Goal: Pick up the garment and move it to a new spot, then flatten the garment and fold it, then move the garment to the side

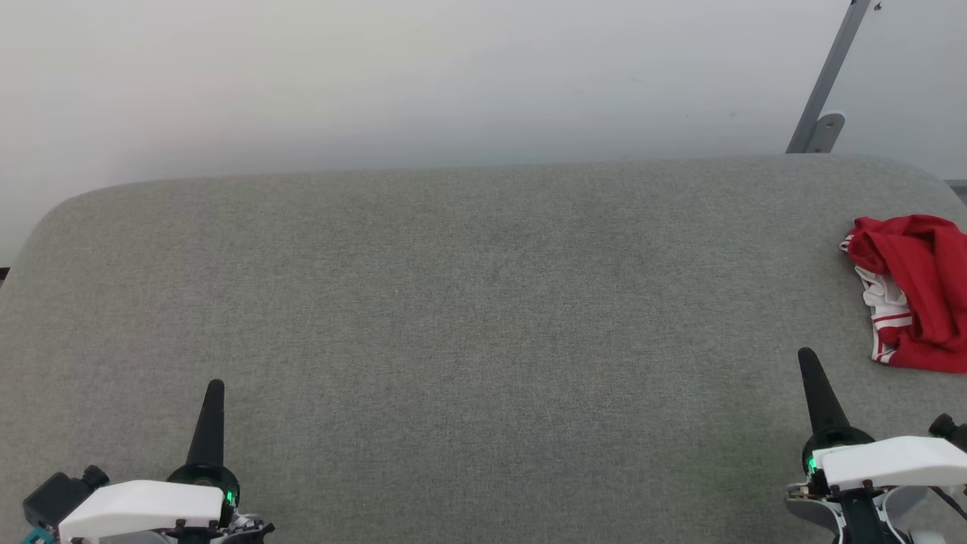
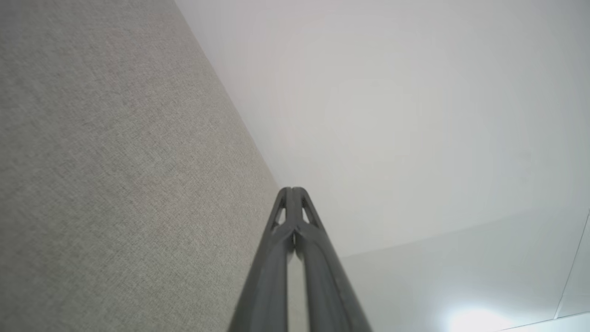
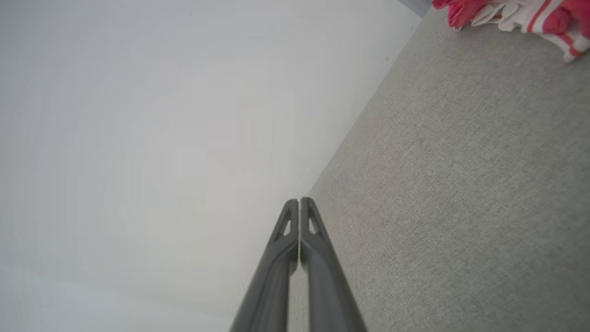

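The garment (image 1: 918, 291), a red T-shirt with white sleeves and red-and-white striped bands, lies bunched up at the far right edge of the grey fabric surface (image 1: 483, 317); the right wrist view catches its crumpled edge (image 3: 521, 14) at the top right. My right gripper (image 1: 807, 355) hovers low at the lower right, shut and empty, a short way left of and nearer than the shirt; its own view has the fingertips (image 3: 299, 201) pressed together. At the lower left my left gripper (image 1: 216, 385) is shut too, tips (image 2: 291, 190) touching, far from the shirt.
A pale wall runs behind the surface's far edge. A grey metal strut (image 1: 827, 83) with a bracket leans at the upper right, just beyond the rounded far-right corner. The surface's corners are rounded and the shirt runs out of the head view's right side.
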You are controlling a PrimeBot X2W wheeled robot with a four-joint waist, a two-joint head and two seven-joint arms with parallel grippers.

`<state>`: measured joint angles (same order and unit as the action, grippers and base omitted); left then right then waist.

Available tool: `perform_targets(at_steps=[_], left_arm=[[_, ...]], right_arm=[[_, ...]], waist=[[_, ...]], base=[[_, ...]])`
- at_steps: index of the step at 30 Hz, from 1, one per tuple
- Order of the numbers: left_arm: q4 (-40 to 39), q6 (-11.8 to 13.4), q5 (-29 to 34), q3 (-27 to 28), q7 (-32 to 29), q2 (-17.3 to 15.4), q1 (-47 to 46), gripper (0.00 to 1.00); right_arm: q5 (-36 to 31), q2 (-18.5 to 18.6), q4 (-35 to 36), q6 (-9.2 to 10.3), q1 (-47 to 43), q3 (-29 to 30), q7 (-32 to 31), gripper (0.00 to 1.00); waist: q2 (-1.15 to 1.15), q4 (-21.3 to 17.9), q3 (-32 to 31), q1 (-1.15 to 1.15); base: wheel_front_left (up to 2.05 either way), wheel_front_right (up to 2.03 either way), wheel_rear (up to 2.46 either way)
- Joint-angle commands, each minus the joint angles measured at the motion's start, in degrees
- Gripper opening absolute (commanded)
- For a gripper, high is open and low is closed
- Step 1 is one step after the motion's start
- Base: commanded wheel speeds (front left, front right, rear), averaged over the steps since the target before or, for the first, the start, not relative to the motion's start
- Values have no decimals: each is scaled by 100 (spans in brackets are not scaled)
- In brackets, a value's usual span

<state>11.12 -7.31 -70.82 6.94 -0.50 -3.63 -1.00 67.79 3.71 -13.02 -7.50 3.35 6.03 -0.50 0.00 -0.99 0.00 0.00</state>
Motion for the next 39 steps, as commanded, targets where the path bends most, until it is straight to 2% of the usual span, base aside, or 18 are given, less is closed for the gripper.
perform_targets(at_steps=[1, 39], left_arm=[[-13, -19, -136, -2, -43, -10, -135, 0], [237, -29, -1769, -31, -513, 61, -491, 0]], right_arm=[[172, -5, 30, 1, 120, 19, -45, 0], [2005, -77, -83, 2, 283, 52, -515, 0]], waist=[[0, 3, 0, 0], [0, 76, 13, 0]], base=[[0, 0, 0], [0, 0, 0]])
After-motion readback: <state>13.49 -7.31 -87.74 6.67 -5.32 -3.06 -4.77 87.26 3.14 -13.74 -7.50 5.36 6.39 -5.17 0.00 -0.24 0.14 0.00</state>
